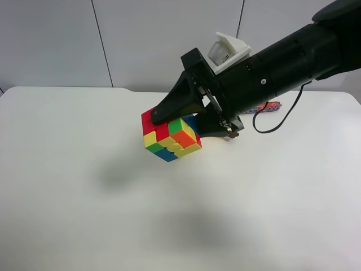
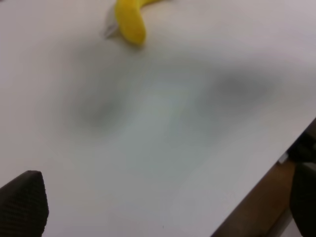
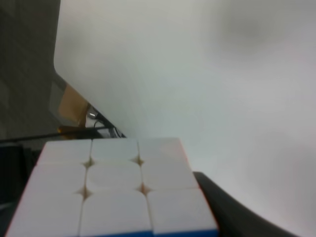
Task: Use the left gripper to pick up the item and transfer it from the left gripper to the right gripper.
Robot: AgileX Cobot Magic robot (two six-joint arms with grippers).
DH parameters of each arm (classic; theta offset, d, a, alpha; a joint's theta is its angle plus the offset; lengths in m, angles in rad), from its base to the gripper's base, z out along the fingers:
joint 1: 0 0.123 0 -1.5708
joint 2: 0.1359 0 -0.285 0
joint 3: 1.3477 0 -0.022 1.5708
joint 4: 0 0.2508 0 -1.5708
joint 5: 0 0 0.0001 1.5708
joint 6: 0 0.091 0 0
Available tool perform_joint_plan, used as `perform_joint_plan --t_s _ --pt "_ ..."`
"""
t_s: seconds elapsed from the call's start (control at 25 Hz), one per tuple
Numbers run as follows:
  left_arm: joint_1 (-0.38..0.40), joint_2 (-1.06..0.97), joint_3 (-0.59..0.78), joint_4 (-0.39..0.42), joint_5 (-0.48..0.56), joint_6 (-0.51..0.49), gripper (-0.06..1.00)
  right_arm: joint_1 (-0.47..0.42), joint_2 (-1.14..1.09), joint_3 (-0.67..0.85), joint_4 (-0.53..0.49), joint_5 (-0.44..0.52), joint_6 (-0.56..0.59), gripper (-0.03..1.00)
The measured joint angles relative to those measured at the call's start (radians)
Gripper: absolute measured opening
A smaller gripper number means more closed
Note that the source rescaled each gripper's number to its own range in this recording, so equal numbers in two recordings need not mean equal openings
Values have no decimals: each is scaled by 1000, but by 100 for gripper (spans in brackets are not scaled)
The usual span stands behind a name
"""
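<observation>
A scrambled Rubik's cube (image 1: pixel 172 135) hangs above the white table (image 1: pixel 67 169), held by the gripper (image 1: pixel 176 123) of the black arm at the exterior high view's right. The right wrist view shows the cube's white face (image 3: pixel 113 192) filling the space between the fingers, with one dark finger (image 3: pixel 232 210) beside it, so this is my right gripper, shut on the cube. My left gripper (image 2: pixel 163 207) is open and empty above bare table, with its fingertips (image 2: pixel 24 200) wide apart. The left arm is out of the exterior high view.
A yellow curved object (image 2: pixel 129 19) lies on the table ahead of my left gripper. A red and blue striped item (image 1: pixel 269 106) lies on the table behind the right arm. The table's edge (image 2: pixel 276 163) runs close by the left gripper.
</observation>
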Motion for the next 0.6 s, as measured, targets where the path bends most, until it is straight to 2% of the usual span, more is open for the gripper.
perform_joint_plan --t_s 0.44,0.52,0.6 --pt "1 0 2 1 -12 -12 98 7 0 0 -11 4 -3 0" --pt "18 0 2 1 -12 -12 98 7 0 0 -23 4 -5 0" --pt "69 0 2 1 -12 -12 98 7 0 0 -42 -2 -8 0"
